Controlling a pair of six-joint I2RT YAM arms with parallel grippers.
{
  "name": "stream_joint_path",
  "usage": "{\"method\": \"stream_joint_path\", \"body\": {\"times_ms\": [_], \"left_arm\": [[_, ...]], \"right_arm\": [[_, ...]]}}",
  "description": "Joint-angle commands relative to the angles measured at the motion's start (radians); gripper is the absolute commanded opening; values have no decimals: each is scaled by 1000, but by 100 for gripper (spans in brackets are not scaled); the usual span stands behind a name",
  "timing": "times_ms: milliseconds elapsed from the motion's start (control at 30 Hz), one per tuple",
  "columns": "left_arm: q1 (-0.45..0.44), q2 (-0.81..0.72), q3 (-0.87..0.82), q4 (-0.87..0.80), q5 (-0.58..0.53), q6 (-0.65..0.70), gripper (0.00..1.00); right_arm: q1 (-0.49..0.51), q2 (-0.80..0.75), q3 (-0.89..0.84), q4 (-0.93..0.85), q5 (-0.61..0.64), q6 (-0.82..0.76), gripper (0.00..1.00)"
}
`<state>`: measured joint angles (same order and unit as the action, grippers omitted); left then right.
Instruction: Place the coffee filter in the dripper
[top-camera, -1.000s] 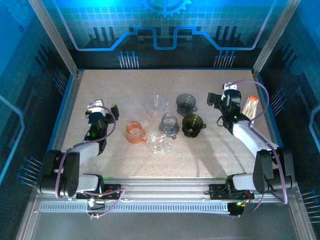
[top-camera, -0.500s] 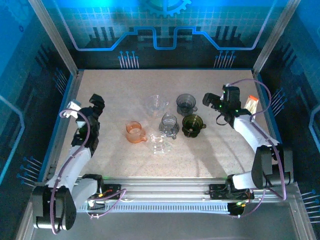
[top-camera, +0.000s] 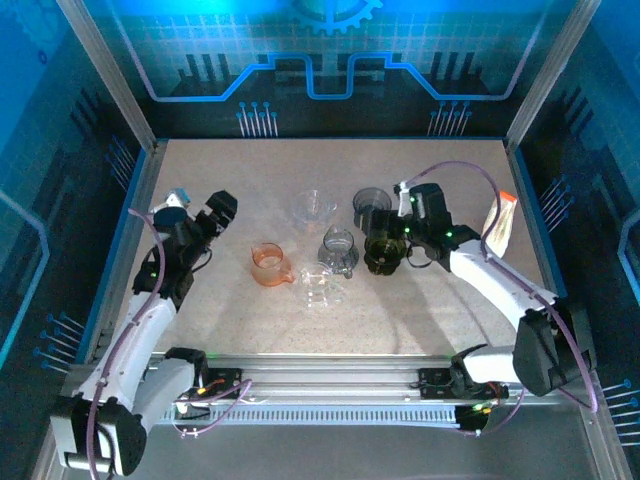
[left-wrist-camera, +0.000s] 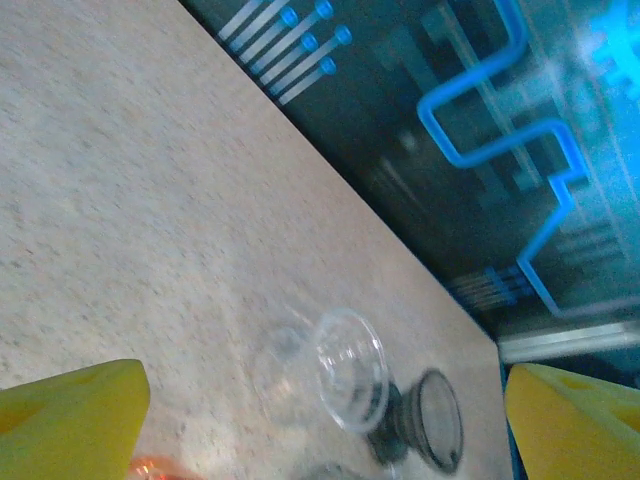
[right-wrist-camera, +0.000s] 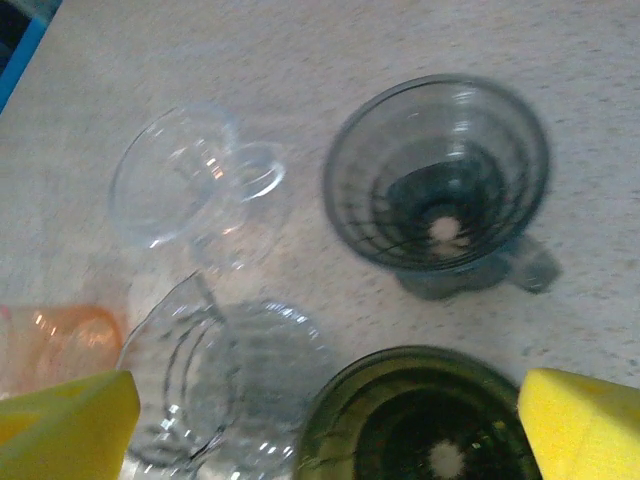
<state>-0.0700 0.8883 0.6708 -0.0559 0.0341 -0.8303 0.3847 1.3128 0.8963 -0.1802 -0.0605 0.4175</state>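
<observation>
**Desk**: speckled beige top inside a blue-lit enclosure.

**Coffee filter**: a pale piece with an orange top end. It sits at the far right edge of the desk, beyond the right arm and well apart from the drippers. Neither claw touches it.

**Drippers**, six, clustered mid-desk:
- Smoky grey dripper: upright, handle to one side, back row.
- Clear dripper: beside the grey one, back row.
- Dark green dripper: just in front of the grey one.
- Ribbed clear-grey dripper: between the green and orange ones.
- Orange dripper: left end of the cluster.
- Second clear dripper: nearest the arm bases.

None of them has a filter in it.

**Right claw**: yellow fingers spread wide, holding nothing. It hangs over the green and grey drippers.

**Left claw**: yellow fingers spread wide, holding nothing. It is raised at the left side of the desk and aimed toward the cluster, well apart from it.
</observation>
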Motion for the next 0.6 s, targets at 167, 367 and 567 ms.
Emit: {"method": "stream_joint_path", "body": {"times_ms": [167, 367, 567], "left_arm": [[-171, 2, -20, -144, 132, 53, 89], [-273, 54, -13, -201, 133, 65, 80], [-276, 57, -18, -241, 202, 63, 78]], "right_arm": [[106, -24, 18, -102, -52, -70, 87], [220, 53, 95, -219, -88, -117, 85], [346, 40, 45, -270, -147, -150, 77]]}}
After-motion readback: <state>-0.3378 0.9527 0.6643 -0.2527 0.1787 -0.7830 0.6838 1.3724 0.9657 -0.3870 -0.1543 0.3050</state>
